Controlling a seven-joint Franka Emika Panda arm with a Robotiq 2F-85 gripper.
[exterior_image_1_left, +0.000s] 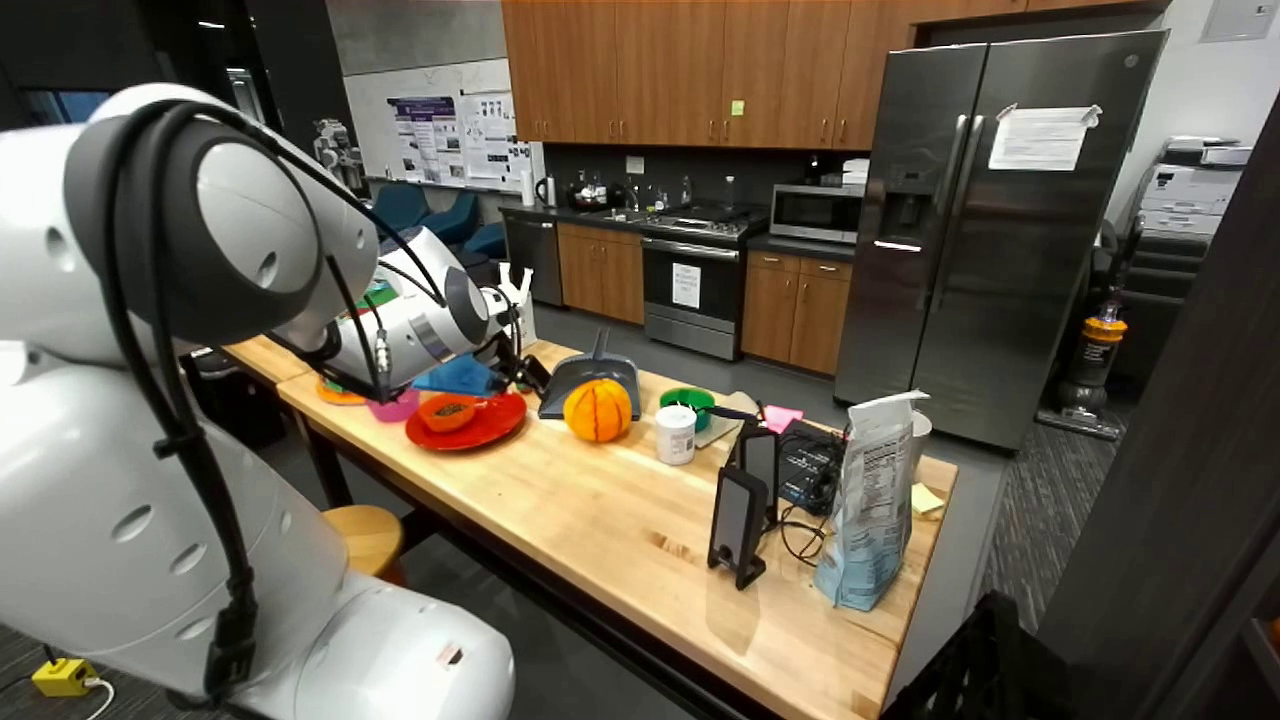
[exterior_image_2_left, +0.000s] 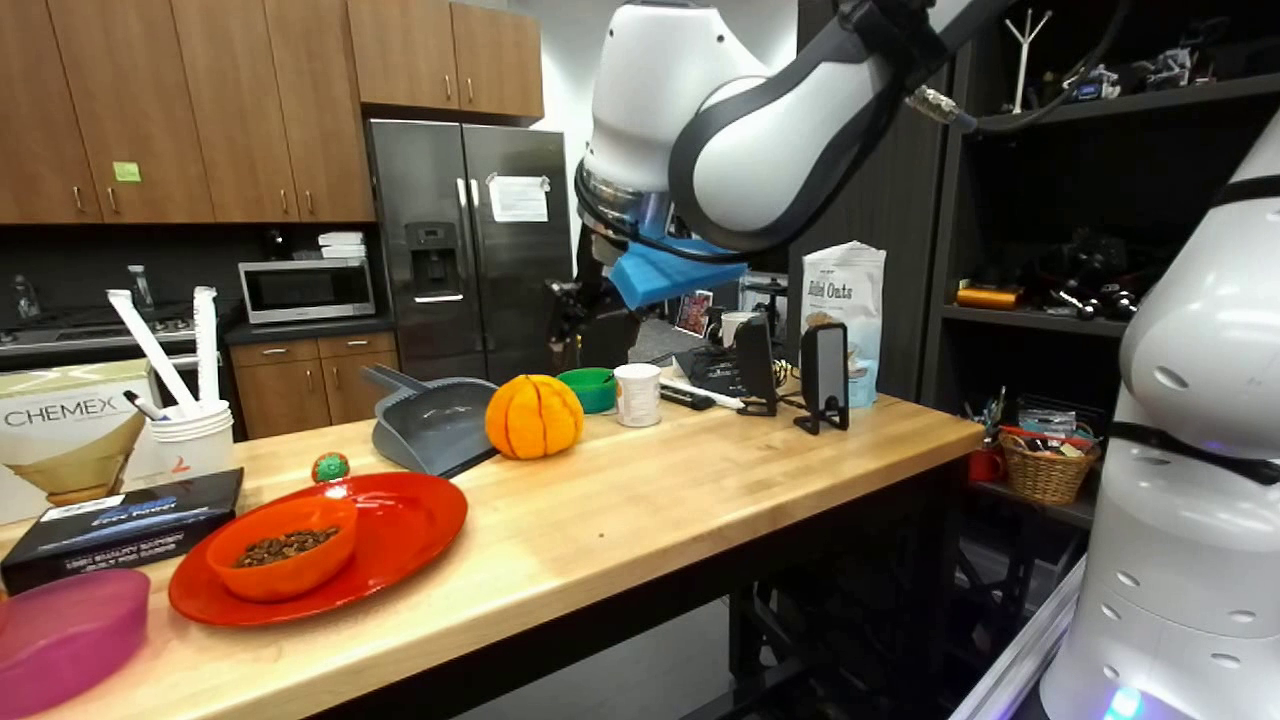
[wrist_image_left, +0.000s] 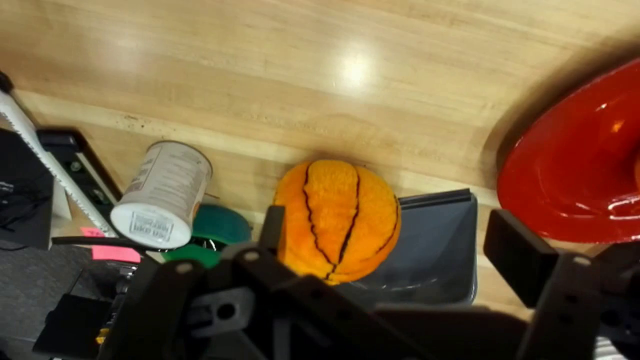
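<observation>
The orange pumpkin (wrist_image_left: 340, 220) lies on the wooden table (wrist_image_left: 300, 75), below the claw (wrist_image_left: 397, 239) and apart from it (the fingers (wrist_image_left: 522, 260) are spread widely), just beside the grey dustpan (wrist_image_left: 440, 245).

Left of your fingers (wrist_image_left: 522, 257) in an exterior view, you can read CHEMEX on a carton (exterior_image_2_left: 55, 435) and QUALITY BATTERY on a black box (exterior_image_2_left: 130, 525); right of them, Oats on a bag (exterior_image_2_left: 845, 285).

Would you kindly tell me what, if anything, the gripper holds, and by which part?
Nothing is held; the gripper is open and clear of the orange pumpkin.
</observation>
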